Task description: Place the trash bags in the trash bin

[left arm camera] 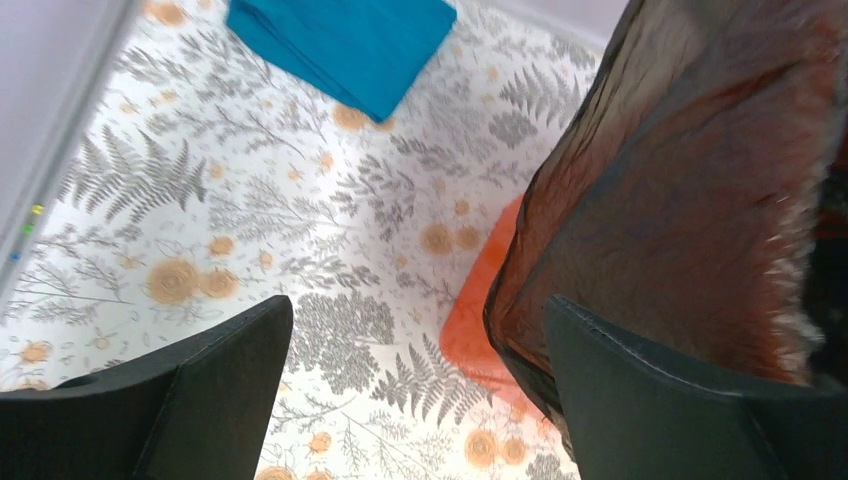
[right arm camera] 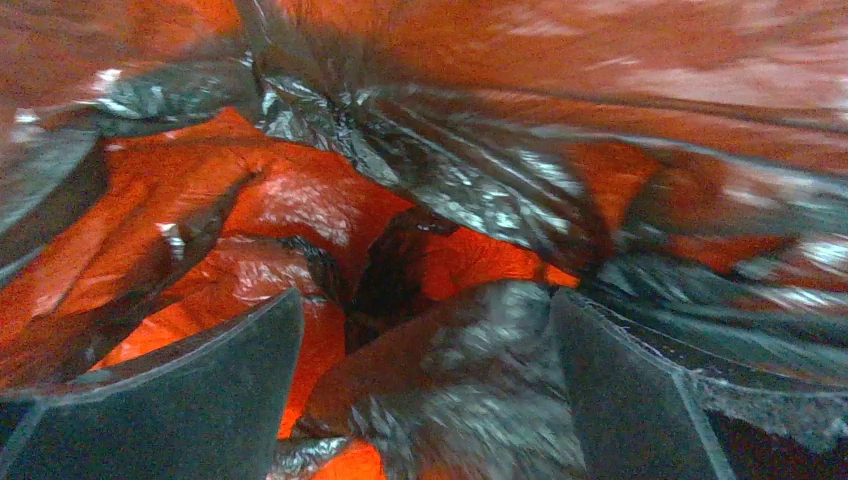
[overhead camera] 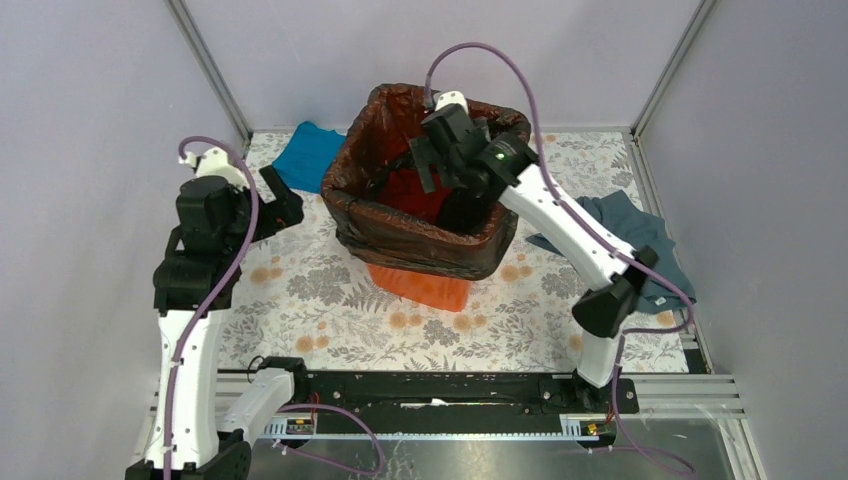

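The orange trash bin (overhead camera: 422, 286) stands mid-table with the shiny black trash bag (overhead camera: 400, 236) lining it and folded down over its rim and outer walls. My right gripper (overhead camera: 432, 168) reaches down into the bin from the right. In the right wrist view it (right arm camera: 425, 310) is open, with creased bag film (right arm camera: 470, 200) bunched below and between its fingers over the orange inside (right arm camera: 300, 210). My left gripper (overhead camera: 285, 205) hovers left of the bin, open and empty (left arm camera: 418, 310), with the bag-covered wall (left arm camera: 680, 180) and the bin's orange foot (left arm camera: 480, 320) beside its right finger.
A teal cloth (overhead camera: 305, 155) (left arm camera: 350, 40) lies at the back left of the bin. A grey-blue cloth (overhead camera: 630, 235) lies to its right, under my right arm. Grey walls with metal posts enclose the flowered table (overhead camera: 300, 300).
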`<state>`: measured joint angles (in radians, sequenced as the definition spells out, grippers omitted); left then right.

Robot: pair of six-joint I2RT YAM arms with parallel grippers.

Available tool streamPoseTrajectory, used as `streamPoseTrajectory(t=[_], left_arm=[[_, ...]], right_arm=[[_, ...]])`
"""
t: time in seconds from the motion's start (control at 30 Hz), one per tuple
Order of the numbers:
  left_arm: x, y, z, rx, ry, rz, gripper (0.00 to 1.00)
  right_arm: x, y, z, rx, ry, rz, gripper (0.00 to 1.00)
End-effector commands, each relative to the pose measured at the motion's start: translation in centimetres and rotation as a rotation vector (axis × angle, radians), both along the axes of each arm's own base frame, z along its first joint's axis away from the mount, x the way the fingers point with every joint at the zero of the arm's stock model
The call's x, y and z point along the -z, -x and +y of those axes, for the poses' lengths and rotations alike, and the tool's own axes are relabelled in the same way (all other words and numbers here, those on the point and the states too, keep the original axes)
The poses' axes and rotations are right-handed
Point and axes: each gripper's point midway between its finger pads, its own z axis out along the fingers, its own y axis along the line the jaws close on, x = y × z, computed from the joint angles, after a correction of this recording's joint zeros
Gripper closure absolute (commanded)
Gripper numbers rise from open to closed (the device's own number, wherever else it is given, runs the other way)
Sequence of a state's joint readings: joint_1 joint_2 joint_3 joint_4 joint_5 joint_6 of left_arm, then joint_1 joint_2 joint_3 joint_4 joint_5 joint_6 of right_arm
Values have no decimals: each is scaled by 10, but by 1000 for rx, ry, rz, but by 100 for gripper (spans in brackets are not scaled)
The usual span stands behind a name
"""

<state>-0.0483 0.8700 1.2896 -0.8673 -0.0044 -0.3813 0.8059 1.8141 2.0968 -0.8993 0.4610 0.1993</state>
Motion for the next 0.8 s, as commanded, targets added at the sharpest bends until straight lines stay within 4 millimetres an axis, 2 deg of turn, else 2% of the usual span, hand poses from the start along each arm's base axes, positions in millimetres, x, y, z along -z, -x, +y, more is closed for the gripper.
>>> streamPoseTrajectory(t=[0.0, 0.13, 0.2, 0.27, 0.4, 0.53, 0.6, 0.63, 0.7, 0.77], left_arm=[[-47, 12, 20, -103, -40, -111, 1], [-86, 23, 13, -63, -18, -233, 1], [-106, 28, 14, -60, -25, -288, 1], [-126, 32, 11, -43, -22, -343, 1], [-157, 36, 2, 7, -3, -428, 1], [-165, 38, -7, 64, 2, -447, 1], [-164, 38, -10, 88, -4, -456, 1], [-164, 38, -15, 113, -3, -462, 1], [-164, 37, -29, 194, 10, -466, 1], [-166, 36, -51, 316, 31, -473, 1]], right_arm=[[30, 1, -5, 101, 62, 95, 0], [49, 4, 8, 53, 69, 173, 0], [38, 6, 14, 21, 38, 172, 0], [11, 9, 22, -32, -31, 137, 0], [-78, 25, 26, -150, -225, -27, 0], [-155, 49, 2, -191, -354, -201, 0], [-180, 55, -22, -146, -366, -286, 0], [-193, 57, -41, -91, -360, -340, 0], [-202, 51, -78, 42, -310, -429, 0], [-199, 37, -111, 144, -309, -456, 0]])
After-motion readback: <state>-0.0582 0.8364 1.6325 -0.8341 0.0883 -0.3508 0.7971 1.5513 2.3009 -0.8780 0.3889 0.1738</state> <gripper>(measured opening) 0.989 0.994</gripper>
